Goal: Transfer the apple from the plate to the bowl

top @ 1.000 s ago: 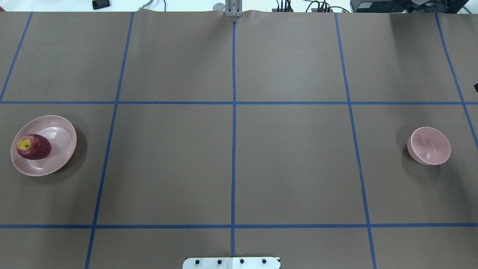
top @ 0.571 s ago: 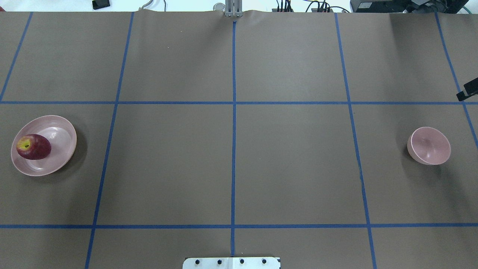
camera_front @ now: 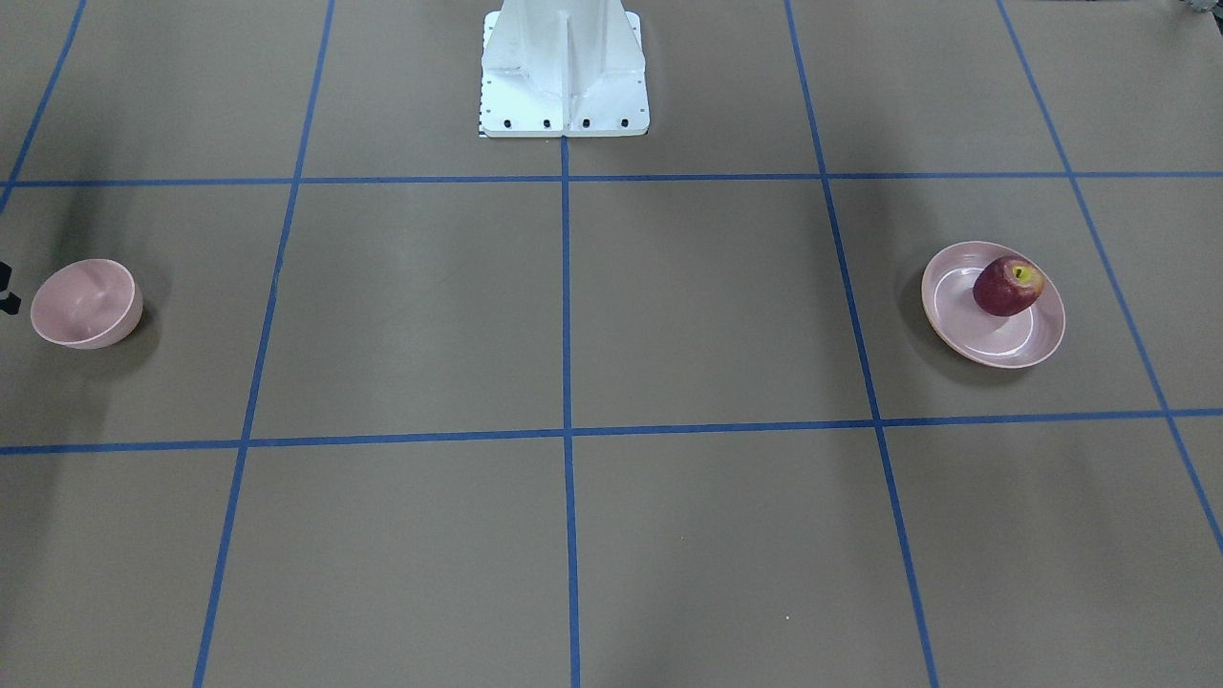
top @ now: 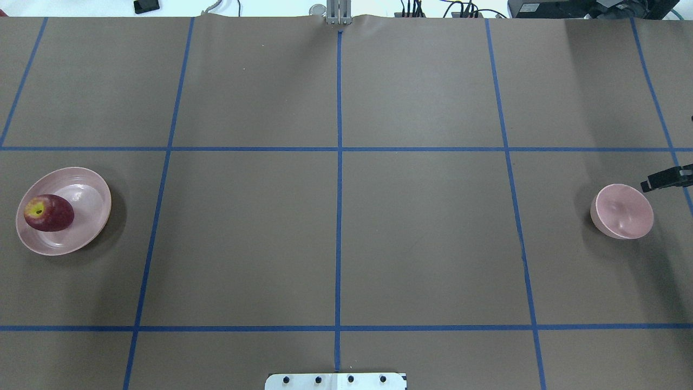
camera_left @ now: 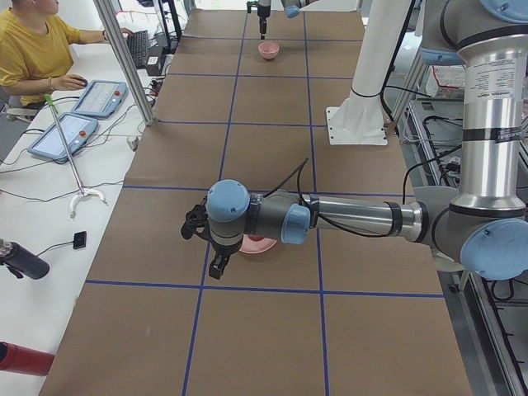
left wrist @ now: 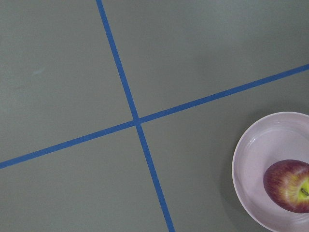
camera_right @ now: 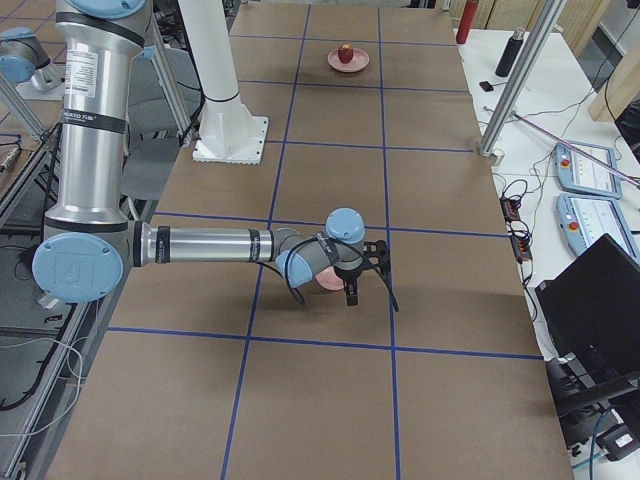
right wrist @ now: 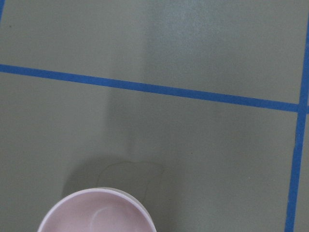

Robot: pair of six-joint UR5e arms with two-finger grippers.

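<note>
The dark-red apple (top: 48,213) lies on the left part of the pale-pink plate (top: 86,216) at the table's left end. The small deep pink bowl (top: 622,212) stands empty at the right end. My right gripper (camera_right: 367,283) hovers just beyond the bowl's outer far side. One of its fingers (top: 663,179) shows at the right edge of the overhead view, and the jaws look spread and empty. My left gripper (camera_left: 208,246) hangs above the table beside the plate (camera_left: 262,244). It is open. The left wrist view shows the apple (left wrist: 289,186) at its lower right.
The brown table (top: 335,233) bears a blue tape grid. The white robot base (camera_front: 564,76) stands at the near middle edge. Operator desks with tablets (camera_left: 78,115) line the far side.
The right gripper's finger has come in from the right edge and moved down to the bowl's upper right rim. Apple, plate and bowl have not moved.
</note>
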